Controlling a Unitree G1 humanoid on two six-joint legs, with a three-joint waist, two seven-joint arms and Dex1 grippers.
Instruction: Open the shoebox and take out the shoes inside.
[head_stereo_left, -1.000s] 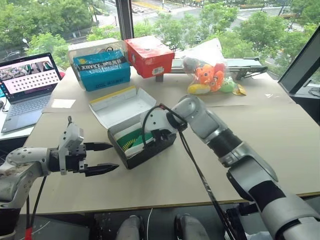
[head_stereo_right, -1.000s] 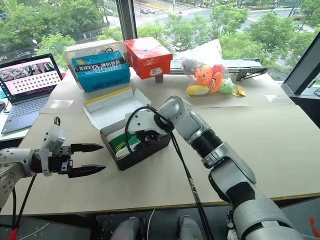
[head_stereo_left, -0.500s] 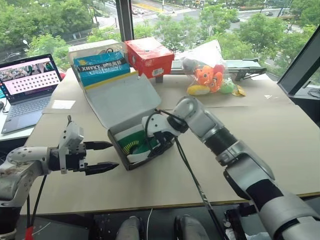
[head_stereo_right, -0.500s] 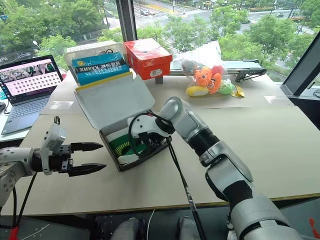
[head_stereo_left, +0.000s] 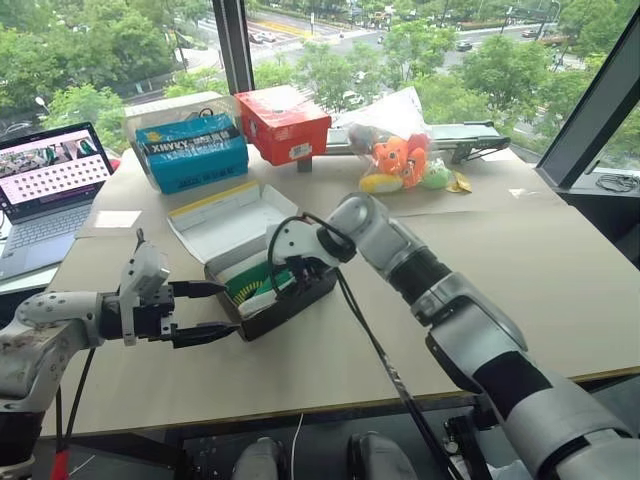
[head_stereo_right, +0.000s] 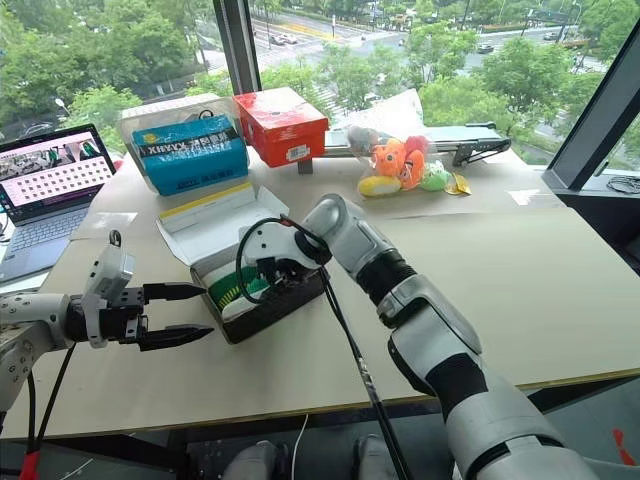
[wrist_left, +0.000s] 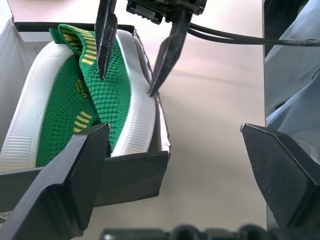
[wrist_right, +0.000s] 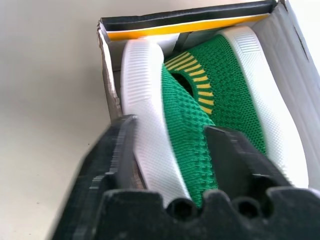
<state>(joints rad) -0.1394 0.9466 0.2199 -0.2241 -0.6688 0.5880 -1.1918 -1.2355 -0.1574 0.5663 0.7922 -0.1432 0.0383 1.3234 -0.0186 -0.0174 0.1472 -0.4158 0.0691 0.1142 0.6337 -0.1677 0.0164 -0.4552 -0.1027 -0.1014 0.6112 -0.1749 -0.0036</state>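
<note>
Left gripper, lower left of frame: fingers spread, empty, just beside the shoebox's near end.

Shoebox, centre-left: lid laid back flat, white inside up.

Shoes, green and white, lay packed inside.

Right gripper, at the box's near side: fingers straddled one shoe's white sole edge, apparently not yet clenched.

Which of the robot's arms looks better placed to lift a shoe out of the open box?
The right. Its fingers already straddle the white-soled side of a green knit shoe inside the black-sided cardboard shoebox. The left fingers hang open beside the box, off the shoes.
</note>
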